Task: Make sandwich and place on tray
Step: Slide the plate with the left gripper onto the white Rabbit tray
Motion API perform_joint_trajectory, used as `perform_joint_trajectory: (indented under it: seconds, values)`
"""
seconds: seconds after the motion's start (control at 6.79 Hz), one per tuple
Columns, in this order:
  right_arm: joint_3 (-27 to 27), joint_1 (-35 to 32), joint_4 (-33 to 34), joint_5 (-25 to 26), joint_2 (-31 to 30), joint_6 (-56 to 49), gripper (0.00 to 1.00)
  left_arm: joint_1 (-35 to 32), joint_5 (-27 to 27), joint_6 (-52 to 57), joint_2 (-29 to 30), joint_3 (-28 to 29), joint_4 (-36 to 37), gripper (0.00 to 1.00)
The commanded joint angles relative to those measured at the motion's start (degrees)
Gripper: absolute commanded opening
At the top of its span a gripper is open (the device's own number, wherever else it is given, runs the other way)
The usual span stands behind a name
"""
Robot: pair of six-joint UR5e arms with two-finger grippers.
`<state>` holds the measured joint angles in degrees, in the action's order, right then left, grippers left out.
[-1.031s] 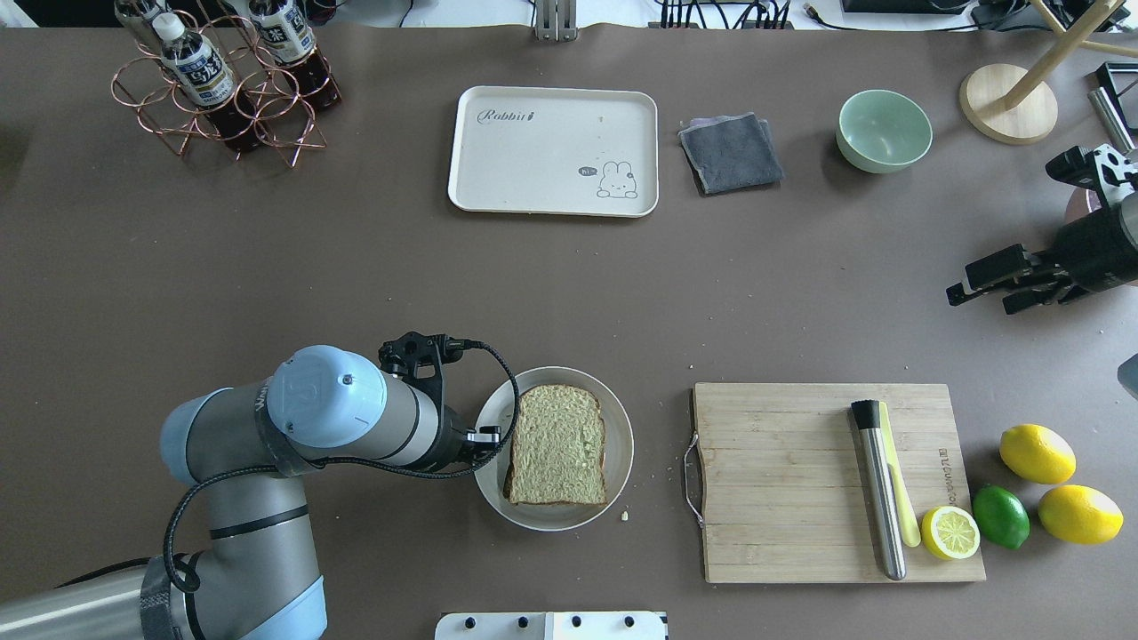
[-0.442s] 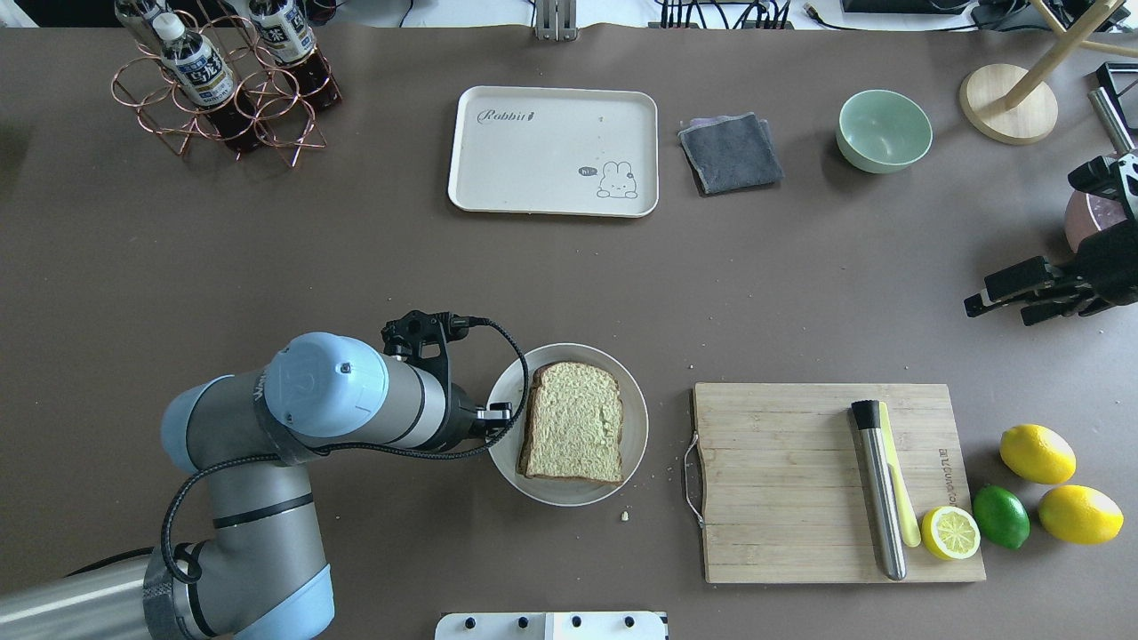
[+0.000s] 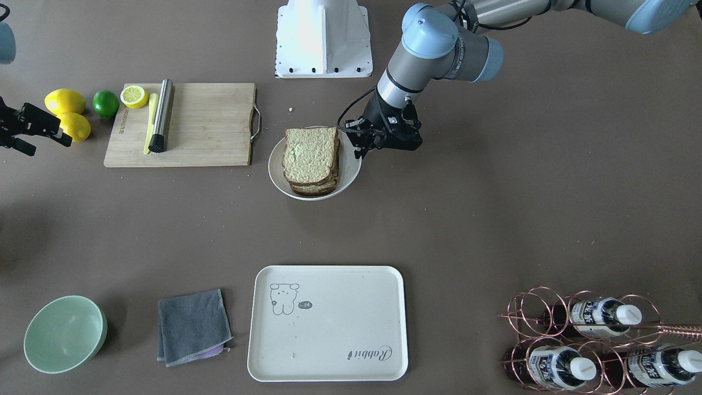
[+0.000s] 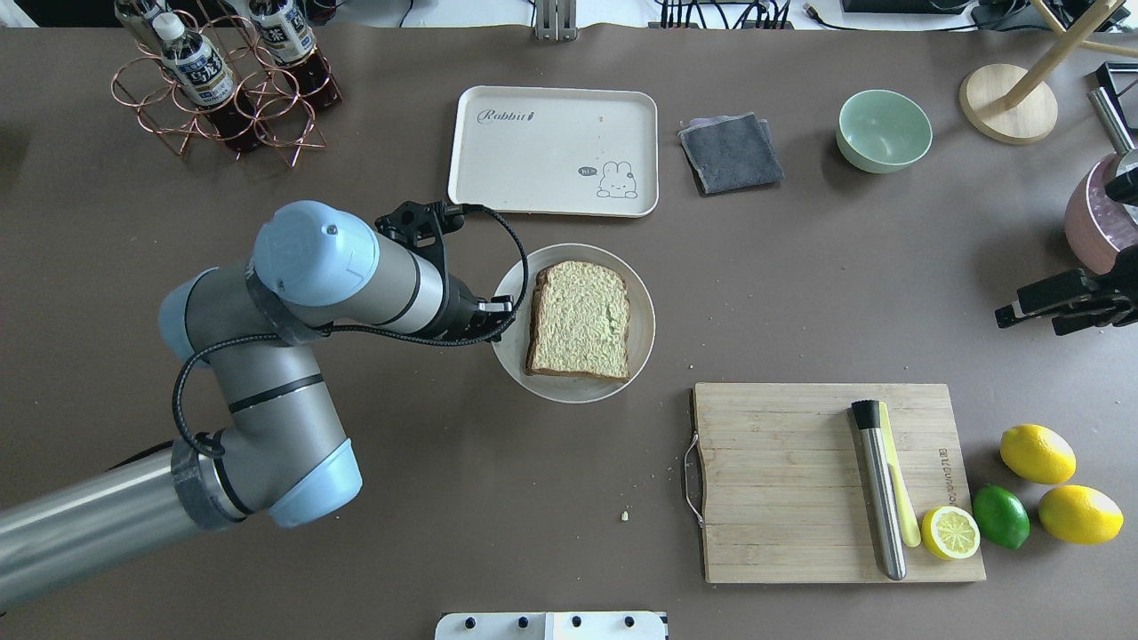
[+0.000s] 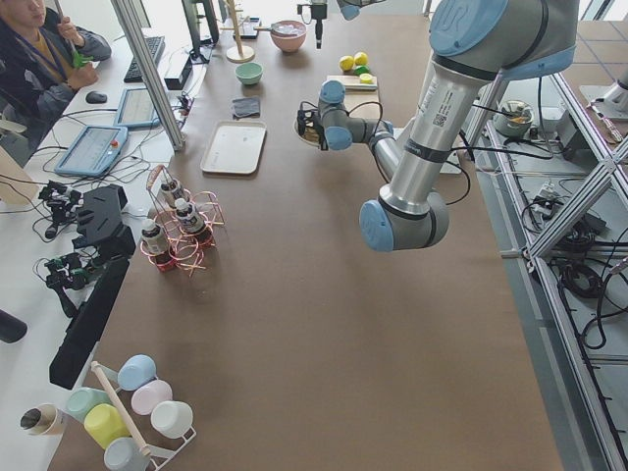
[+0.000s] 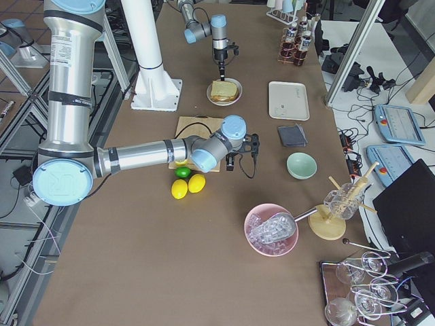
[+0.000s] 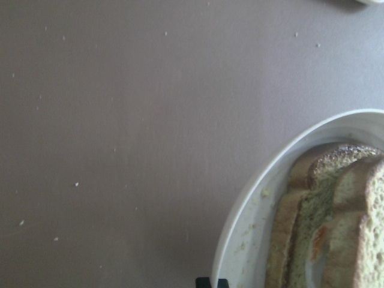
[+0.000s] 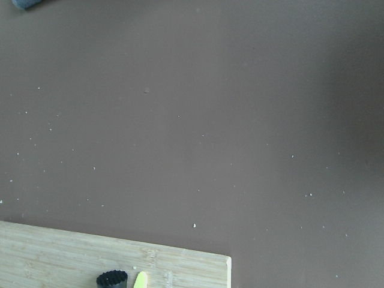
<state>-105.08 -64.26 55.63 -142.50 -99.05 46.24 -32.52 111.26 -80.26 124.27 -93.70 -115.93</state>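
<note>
The sandwich (image 4: 580, 320) lies on a round white plate (image 4: 569, 392): two speckled bread slices with a bit of orange yolk showing between them in the left wrist view (image 7: 336, 228). My left gripper (image 4: 508, 313) is shut on the plate's left rim and holds it just in front of the cream tray (image 4: 551, 151). The front-facing view shows the same grip (image 3: 357, 151) on the plate (image 3: 277, 170), with the tray (image 3: 329, 329) bare. My right gripper (image 4: 1025, 322) is open and empty at the table's right edge.
A wooden cutting board (image 4: 782, 480) with a steel muddler (image 4: 880, 489) and a lemon half (image 4: 949, 532) lies right of the plate. Lemons and a lime (image 4: 1000, 516) lie beside it. A grey cloth (image 4: 731, 153), a green bowl (image 4: 884, 131) and a bottle rack (image 4: 222, 80) stand at the back.
My left arm has carried the plate with the sandwich forward, from the near table to just before the tray. My right gripper has drawn back toward the right edge.
</note>
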Motion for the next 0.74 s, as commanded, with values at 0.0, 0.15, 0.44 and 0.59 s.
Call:
perform_joint_trajectory:
  seconds: [0.0, 0.15, 0.44, 0.59]
  values:
    - [-2.9, -0.5, 0.0, 0.0, -3.2, -0.2, 1.0, -8.8, 8.8, 5.5, 9.4, 19.9, -10.3, 0.0]
    - [-4.4, -1.0, 0.0, 0.0, -4.4, -0.2, 1.0, -12.4, 12.2, 9.3, 14.0, 28.0, -11.1, 0.0]
    - [-4.6, -1.3, -0.1, 0.0, -4.6, -0.2, 1.0, -15.1, 13.7, 12.8, 21.8, 41.0, -13.0, 0.0]
    - [-4.7, -1.4, 0.0, 0.2, -4.6, -0.2, 1.0, -15.4, 13.7, 14.1, 24.9, 48.6, -17.3, 0.0]
